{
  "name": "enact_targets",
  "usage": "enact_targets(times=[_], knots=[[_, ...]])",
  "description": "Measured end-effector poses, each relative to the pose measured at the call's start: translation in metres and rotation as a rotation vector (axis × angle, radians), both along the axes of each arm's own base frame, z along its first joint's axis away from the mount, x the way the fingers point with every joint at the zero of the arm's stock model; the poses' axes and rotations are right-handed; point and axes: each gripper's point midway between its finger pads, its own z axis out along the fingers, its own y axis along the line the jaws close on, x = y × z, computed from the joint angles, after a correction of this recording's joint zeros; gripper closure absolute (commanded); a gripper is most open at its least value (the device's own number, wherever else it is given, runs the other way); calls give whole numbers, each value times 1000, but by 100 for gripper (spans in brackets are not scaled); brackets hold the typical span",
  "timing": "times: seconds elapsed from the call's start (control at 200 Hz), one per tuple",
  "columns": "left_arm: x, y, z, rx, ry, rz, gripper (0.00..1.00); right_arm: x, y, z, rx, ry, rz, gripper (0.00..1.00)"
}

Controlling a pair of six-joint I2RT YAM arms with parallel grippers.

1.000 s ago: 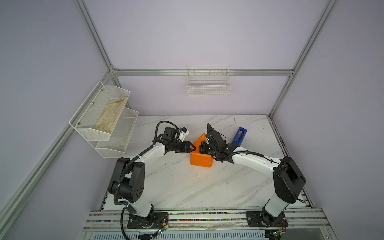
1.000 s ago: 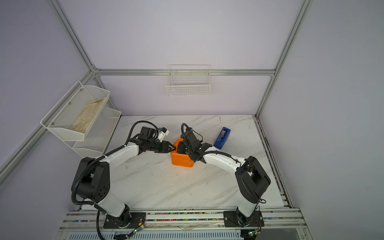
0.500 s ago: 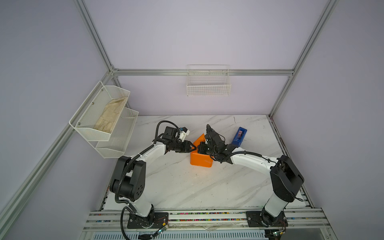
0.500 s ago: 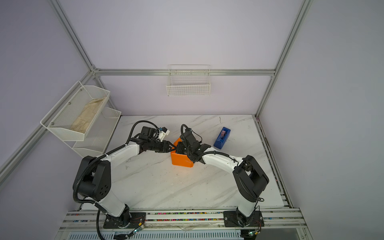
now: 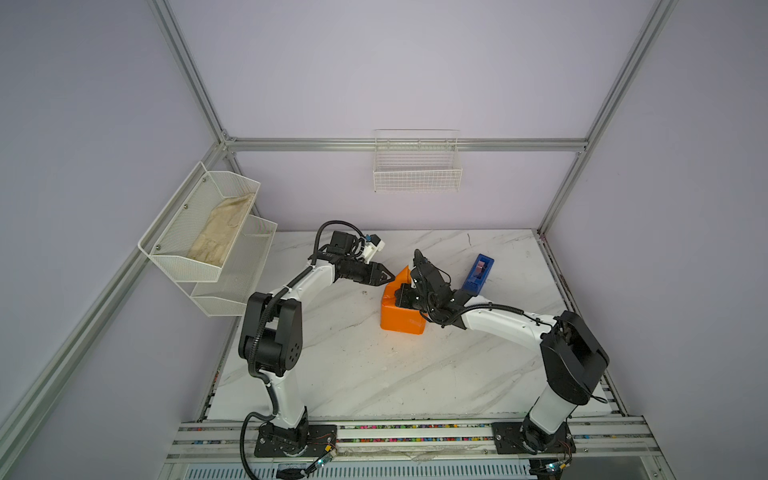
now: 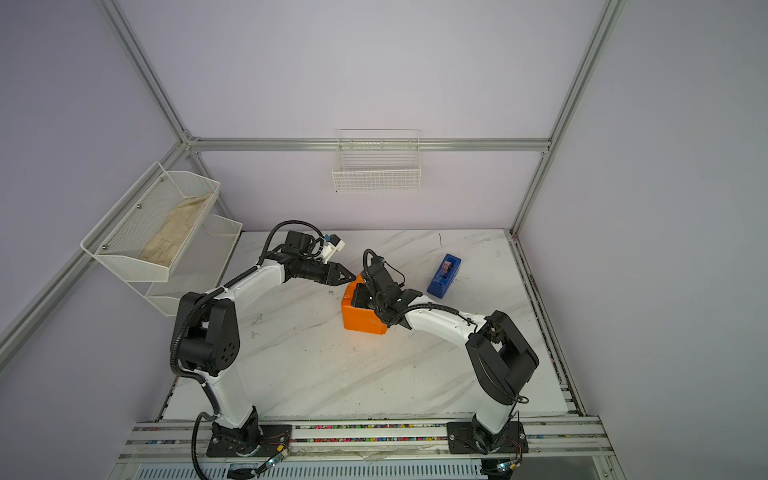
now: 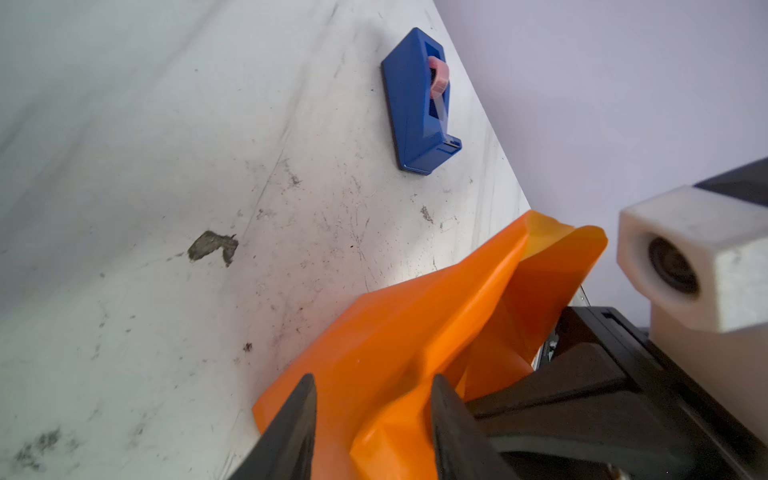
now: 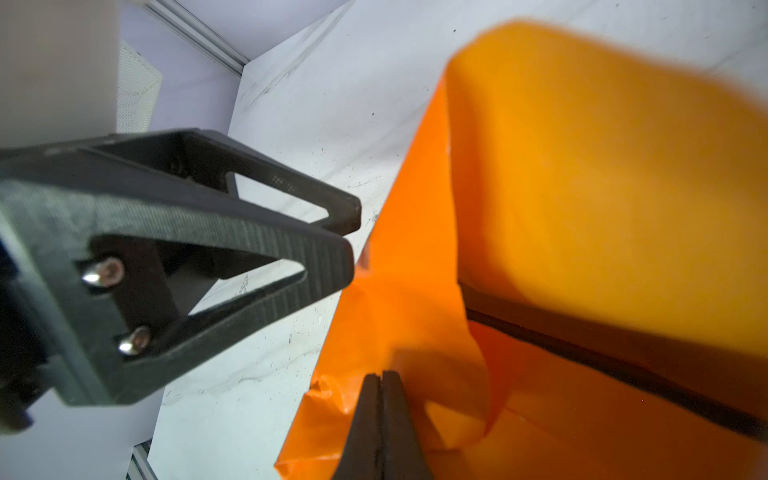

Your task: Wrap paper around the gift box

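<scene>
left hand (image 7: 374, 380): parted, astride paper (image 7: 415, 316) | right hand (image 8: 380, 376): closed, at paper

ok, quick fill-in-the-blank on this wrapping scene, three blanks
The right gripper, over the folded orange paper, is ___.
The left gripper, at the paper's raised flap, is ___.
The blue plastic tape dispenser on the white marble table holds a ___ tape roll.
Missing: shut; open; pink.
</scene>
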Motion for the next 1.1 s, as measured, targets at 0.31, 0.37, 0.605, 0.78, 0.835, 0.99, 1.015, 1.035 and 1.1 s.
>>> enact_targets(times=[0.31, 0.37, 0.605, 0.78, 0.835, 0.99, 1.015, 1.035, 1.1], knots=[[-16, -15, -3, -116, 40, -146, 57, 0, 0, 0, 1, 0, -1, 100], [-19, -16, -1, -130, 39, -164, 58, 0, 0, 0, 1, 0, 0, 100], [-28, -16, -1, -139, 45, -199, 64, 0, -1, 0, 3, 3, 2, 100], [-31, -15, -1, -128, 48, -210, 63, -1, -2, 0, 4, 4, 3, 100], [-31, -15, 0, -120, 52, -208, 58, -1, -2, 0, 5, 3, 2, 100], [-28, -10, 3, -73, 44, -173, 52, 1, -3, 0, 6, 1, -2, 100], [-26, -9, 5, -55, 33, -160, 52, 1, -4, 0, 6, 1, -2, 100], [-25, -7, 6, -43, 32, -146, 52, 1, -4, 0, 6, 1, -4, 100], [-20, 0, 15, 14, -2, -88, 52, 1, -5, 0, 6, 1, -5, 100]])
